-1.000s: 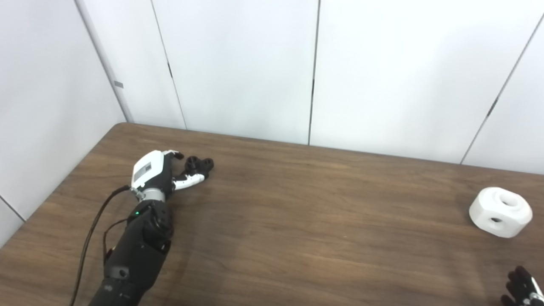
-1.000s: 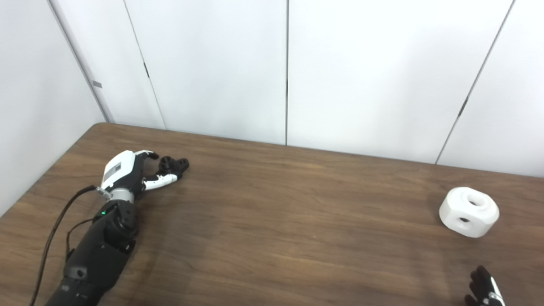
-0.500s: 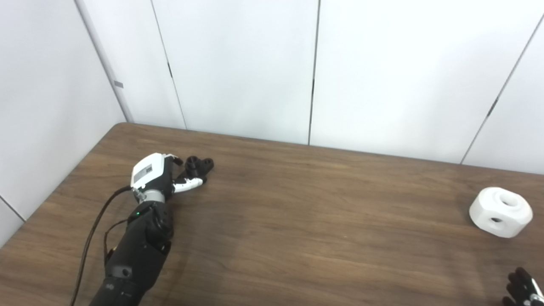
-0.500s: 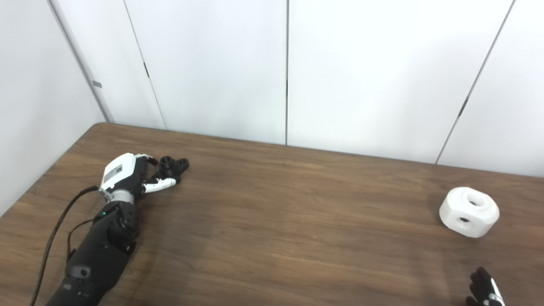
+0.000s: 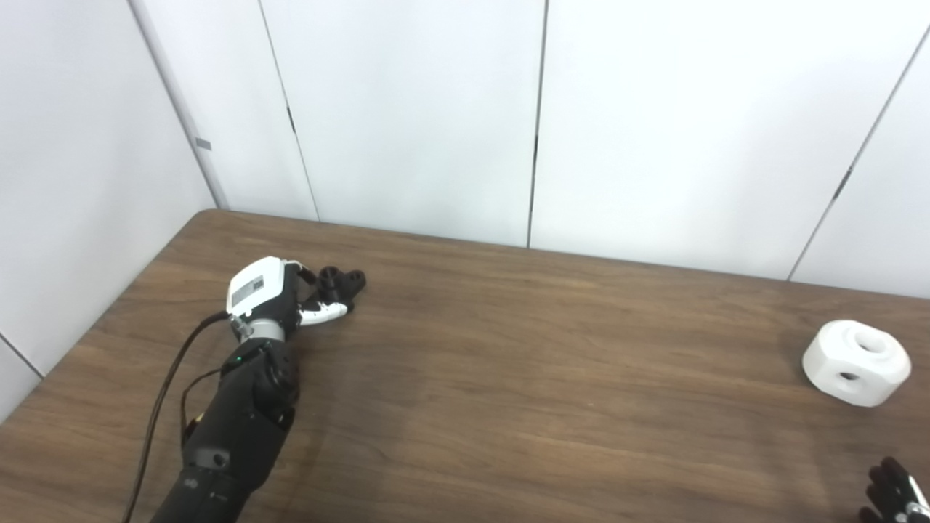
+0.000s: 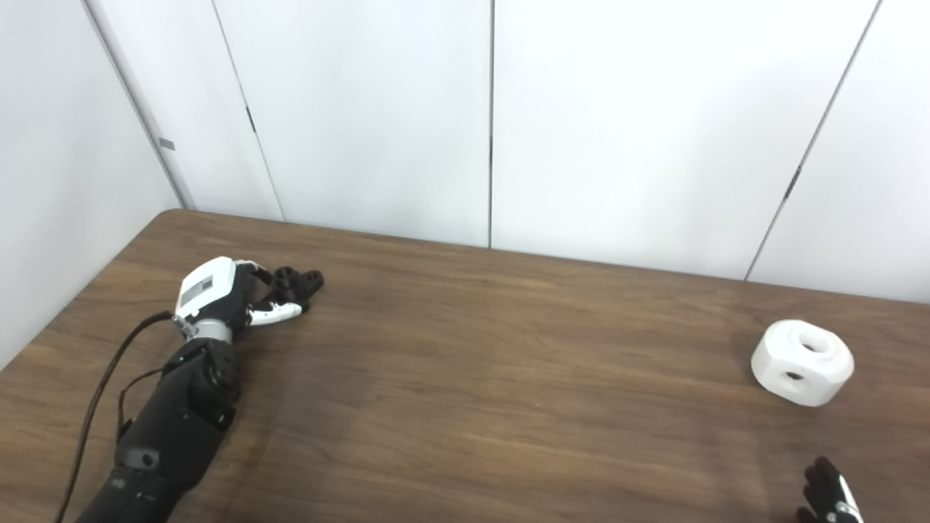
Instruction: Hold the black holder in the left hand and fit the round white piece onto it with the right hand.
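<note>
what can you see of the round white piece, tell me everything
The round white piece is a chunky, matte white puck, plastic by the look of it, with bevelled edges that give it a faceted outline. A round hole opens in its top face and a smaller hole shows in the side wall facing the camera. It lies flat on the brown wooden table, far to the right. Nothing touches it except the table: the right hand is at the bottom corner, nearer the camera and apart from it.

The holder [image 5: 341, 280] sat far left on the table [image 5: 508, 378], the round piece [image 5: 856, 362] far right.
</note>
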Controlling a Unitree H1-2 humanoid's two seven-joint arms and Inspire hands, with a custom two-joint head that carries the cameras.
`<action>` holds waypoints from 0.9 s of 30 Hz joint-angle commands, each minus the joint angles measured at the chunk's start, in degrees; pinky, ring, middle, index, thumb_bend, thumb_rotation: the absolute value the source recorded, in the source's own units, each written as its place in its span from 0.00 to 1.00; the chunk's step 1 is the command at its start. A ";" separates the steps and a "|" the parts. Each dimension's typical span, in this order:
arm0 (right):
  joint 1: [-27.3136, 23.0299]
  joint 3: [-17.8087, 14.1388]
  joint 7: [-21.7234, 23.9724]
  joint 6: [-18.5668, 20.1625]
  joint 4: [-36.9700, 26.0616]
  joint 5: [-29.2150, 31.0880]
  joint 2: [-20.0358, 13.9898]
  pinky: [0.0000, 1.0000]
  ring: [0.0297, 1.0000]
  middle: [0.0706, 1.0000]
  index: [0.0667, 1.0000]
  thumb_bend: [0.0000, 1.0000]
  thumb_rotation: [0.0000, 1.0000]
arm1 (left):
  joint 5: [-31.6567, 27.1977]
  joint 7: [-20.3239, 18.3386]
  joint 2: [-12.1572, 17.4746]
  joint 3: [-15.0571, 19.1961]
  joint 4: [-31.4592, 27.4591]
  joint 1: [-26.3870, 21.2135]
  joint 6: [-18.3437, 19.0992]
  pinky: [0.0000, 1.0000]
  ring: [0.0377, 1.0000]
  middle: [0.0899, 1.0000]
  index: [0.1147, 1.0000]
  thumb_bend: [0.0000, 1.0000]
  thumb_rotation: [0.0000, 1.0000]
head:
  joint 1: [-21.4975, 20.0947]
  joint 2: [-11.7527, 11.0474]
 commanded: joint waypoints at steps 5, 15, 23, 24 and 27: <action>0.52 -0.67 -0.42 -0.13 -2.13 0.37 -0.63 1.00 1.00 0.99 0.99 0.52 1.00 | 1.35 -0.31 1.52 -0.09 -1.44 -2.76 0.12 1.00 0.97 0.89 0.64 0.81 0.44 | -0.13 0.20; 0.52 -0.92 -0.65 -0.32 -2.03 -0.06 -0.44 1.00 1.00 0.98 0.98 0.52 1.00 | 0.93 0.18 1.81 -1.18 -0.80 -2.77 0.08 1.00 0.96 0.88 0.61 0.81 0.40 | -0.46 0.47; 0.42 -1.31 -0.47 -0.10 -2.31 1.03 -0.53 1.00 1.00 0.98 0.98 0.52 1.00 | 1.27 1.93 1.55 -1.08 0.05 -2.69 0.07 1.00 0.96 0.87 0.54 0.80 0.28 | -0.49 0.58; 0.39 -1.37 -0.48 -0.06 -2.31 1.07 -0.54 1.00 1.00 0.98 0.98 0.52 1.00 | 1.30 2.53 1.68 -1.41 0.28 -2.65 -0.05 1.00 0.95 0.87 0.54 0.80 0.26 | -0.51 0.55; 0.29 -1.62 -0.54 0.21 -2.18 1.52 -0.51 1.00 1.00 0.98 0.98 0.53 1.00 | 1.85 4.50 2.10 -2.58 1.18 -2.57 -0.33 0.98 0.94 0.85 0.52 0.80 0.21 | -0.53 0.49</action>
